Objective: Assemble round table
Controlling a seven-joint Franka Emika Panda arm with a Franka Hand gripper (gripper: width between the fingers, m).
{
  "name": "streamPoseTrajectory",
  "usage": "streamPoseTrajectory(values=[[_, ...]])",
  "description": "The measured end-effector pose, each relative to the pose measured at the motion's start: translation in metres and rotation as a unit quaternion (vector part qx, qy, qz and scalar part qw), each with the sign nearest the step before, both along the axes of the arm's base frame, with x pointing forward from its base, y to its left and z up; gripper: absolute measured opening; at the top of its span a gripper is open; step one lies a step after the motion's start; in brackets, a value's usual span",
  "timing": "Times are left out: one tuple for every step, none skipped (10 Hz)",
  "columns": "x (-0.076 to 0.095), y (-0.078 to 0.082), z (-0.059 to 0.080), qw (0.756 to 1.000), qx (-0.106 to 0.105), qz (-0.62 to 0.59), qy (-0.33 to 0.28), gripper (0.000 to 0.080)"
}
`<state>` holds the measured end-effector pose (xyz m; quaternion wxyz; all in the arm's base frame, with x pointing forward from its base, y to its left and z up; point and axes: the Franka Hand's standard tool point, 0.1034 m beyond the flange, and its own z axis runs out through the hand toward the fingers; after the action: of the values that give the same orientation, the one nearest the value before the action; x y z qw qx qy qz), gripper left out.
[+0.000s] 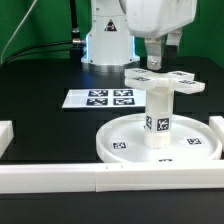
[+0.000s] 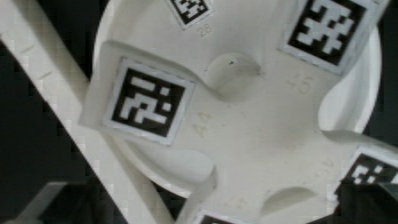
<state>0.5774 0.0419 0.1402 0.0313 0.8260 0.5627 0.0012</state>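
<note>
Most of it looks done: the short post (image 1: 158,108) stands upright in the middle of the large round disc (image 1: 112,148), which lies flat on the black desk (image 1: 50,70), and the cross-shaped piece (image 1: 172,80) sits level on the post, so I'd guess only seating or tightening that top piece is left. All the parts are white plastic with small black-and-white tags. The gripper (image 1: 156,64) is right down on the cross's middle — it is open and does not pinch the piece.
</note>
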Motion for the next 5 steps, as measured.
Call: streamPoseTrajectory(values=[[-0.0008,0.0020,-0.0017,0.999,-0.006,0.035,-0.004,0.0649],[-0.0022,0.0028,-0.0030,0.997,-0.009,0.071,0.000,0.0649],[-0.0020,0.0006,-0.0031,0.995,-0.011,0.104,0.002,0.0649],[-0.0019,-0.0017,-0.0031,0.991,-0.016,0.133,0.004,0.0649],[-0.0020,-0.0024,-0.0035,0.990,-0.017,0.141,0.004,0.0649]])
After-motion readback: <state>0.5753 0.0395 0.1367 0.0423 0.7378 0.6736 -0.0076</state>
